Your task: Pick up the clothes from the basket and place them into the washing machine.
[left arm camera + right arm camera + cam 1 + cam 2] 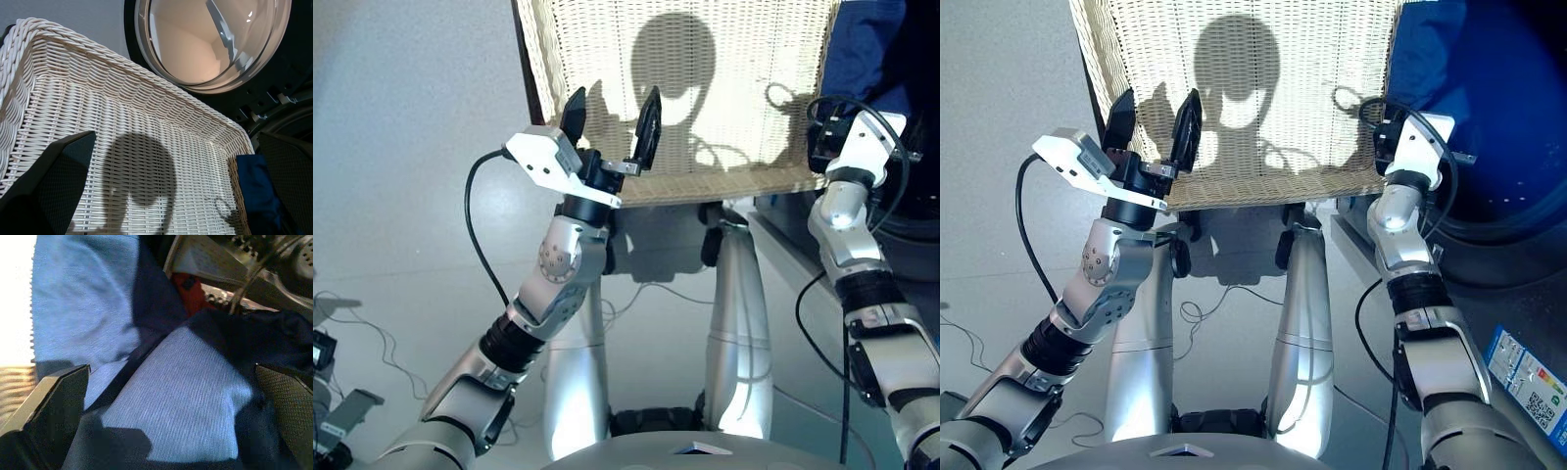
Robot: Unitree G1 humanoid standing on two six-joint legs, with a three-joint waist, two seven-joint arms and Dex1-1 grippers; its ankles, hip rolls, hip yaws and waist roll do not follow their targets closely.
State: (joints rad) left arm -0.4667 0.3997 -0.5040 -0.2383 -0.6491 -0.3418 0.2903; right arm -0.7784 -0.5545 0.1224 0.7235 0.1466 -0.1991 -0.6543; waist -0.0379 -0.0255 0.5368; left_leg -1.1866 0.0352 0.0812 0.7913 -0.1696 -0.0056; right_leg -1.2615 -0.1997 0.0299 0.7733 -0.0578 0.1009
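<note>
Pale grey floor (401, 147) lies under everything, with thin cables (372, 343) trailing across it below and to the left of the basket.

Washing machine (274, 93): dark and glossy, beyond the far rim of the basket and running down its right side. Its round glass door (210, 44) stands just past the basket's far rim in the left wrist view, black-rimmed, glass showing a pale reflection. The drum hole is seen in the right wrist view, with an orange-red garment (190, 291) deep inside it, beyond the blue cloth.

Basket (607, 59): cream-white wicker, shallow, low woven rim. Its woven floor shows bare across the whole visible span, with only shadows on it. No garment lies inside it.

Dark blue garment (1489, 108): just beside the basket's right rim, outside it, bunched against the machine front. In the right wrist view it fills the frame in sunlit folds (161, 377), lying at the mouth of the drum, in front of the orange-red piece. The black garment cannot be picked out.

Left gripper (610, 119): raised over the basket's near rim, left of centre, fingers (649, 122) spread apart, nothing between them, clear of the wicker.

Right gripper (171, 416): just off the basket's near right corner, over the blue cloth. Both fingers (54, 406) stand wide apart; cloth lies beneath them, not pinched.
</note>
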